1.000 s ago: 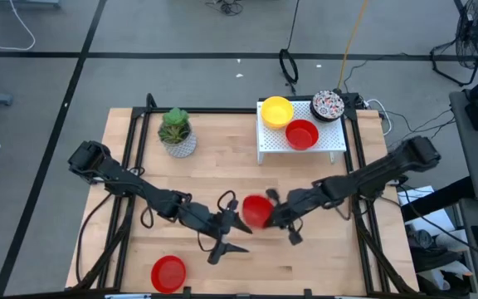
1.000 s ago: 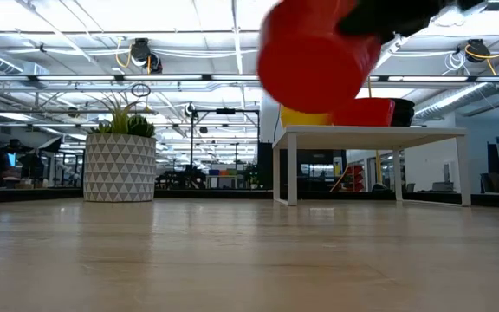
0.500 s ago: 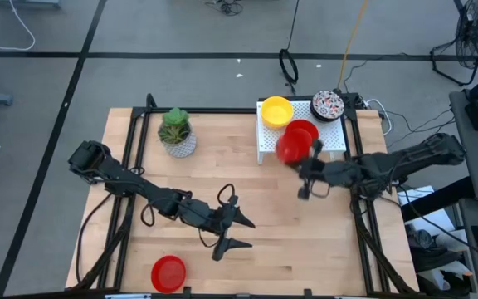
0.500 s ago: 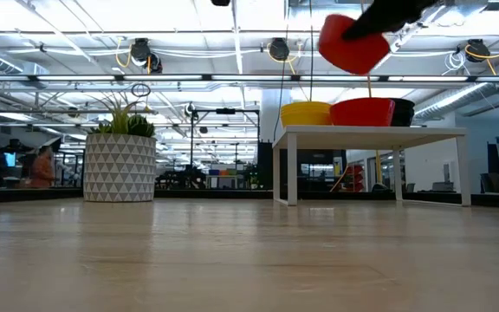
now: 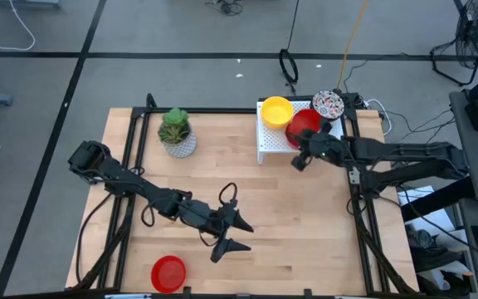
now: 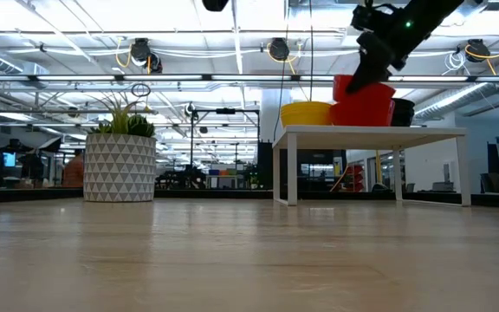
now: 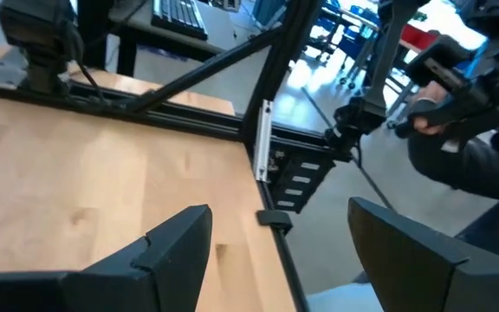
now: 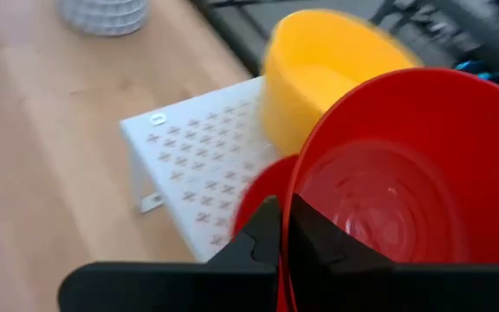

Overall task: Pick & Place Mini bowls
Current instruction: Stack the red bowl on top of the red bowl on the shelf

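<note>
Right gripper [image 5: 303, 152] clamped on red bowl [image 5: 304, 124] rim, over white rack [image 5: 272, 145] at table's 1 o'clock, above second red bowl [image 8: 254, 204]. Yellow bowl [image 5: 276, 110], speckled bowl [image 5: 328, 105] already racked. Left gripper [image 5: 237, 233] spread, idle. One red bowl [image 5: 168, 272] remains, 7 o'clock.

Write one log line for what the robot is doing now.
right gripper: shut on red bowl, over white rack | left gripper: open, waiting
</note>
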You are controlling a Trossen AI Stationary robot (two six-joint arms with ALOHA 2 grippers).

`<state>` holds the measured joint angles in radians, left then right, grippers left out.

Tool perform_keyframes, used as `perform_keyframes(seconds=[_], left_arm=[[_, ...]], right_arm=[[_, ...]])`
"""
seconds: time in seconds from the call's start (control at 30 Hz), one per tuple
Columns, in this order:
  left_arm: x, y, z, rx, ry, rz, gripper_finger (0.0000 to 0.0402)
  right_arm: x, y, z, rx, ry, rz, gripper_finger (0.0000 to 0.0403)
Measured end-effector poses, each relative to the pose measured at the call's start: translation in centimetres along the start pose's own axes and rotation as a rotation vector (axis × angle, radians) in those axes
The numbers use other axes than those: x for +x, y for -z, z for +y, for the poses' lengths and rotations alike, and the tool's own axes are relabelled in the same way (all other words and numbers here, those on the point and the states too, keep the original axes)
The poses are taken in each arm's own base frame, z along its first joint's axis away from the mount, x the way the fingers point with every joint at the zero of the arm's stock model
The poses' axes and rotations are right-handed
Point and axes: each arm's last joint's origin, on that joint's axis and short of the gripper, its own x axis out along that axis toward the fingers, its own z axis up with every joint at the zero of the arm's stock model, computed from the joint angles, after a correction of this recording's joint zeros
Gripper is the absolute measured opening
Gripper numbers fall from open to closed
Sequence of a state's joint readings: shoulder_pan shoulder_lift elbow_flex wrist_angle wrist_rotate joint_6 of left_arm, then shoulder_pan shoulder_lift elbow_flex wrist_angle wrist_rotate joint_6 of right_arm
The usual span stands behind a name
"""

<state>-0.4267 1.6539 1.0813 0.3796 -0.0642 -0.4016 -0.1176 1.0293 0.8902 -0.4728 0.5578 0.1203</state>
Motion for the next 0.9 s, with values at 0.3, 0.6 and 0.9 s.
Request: perform_keyframes(seconds=[0.3, 0.6, 0.9], left_arm=[[0.0, 0.3, 0.1, -0.002, 0.008, 0.035, 0.0275], [-0.1, 1.3, 0.4, -0.046, -0.023, 0.147, 0.0274], [-0.5, 3.1, -0.3, -0.125, -0.034, 0.306, 0.0273]], right_arm=[[0.6, -0.1, 0.1, 0.011, -0.046, 0.011, 0.0002], [0.5, -0.1, 0.0, -0.011, -0.046, 0.006, 0.0066], [-1.2, -0.8, -0.1, -0.043, -0.082, -0.096, 0.0154]])
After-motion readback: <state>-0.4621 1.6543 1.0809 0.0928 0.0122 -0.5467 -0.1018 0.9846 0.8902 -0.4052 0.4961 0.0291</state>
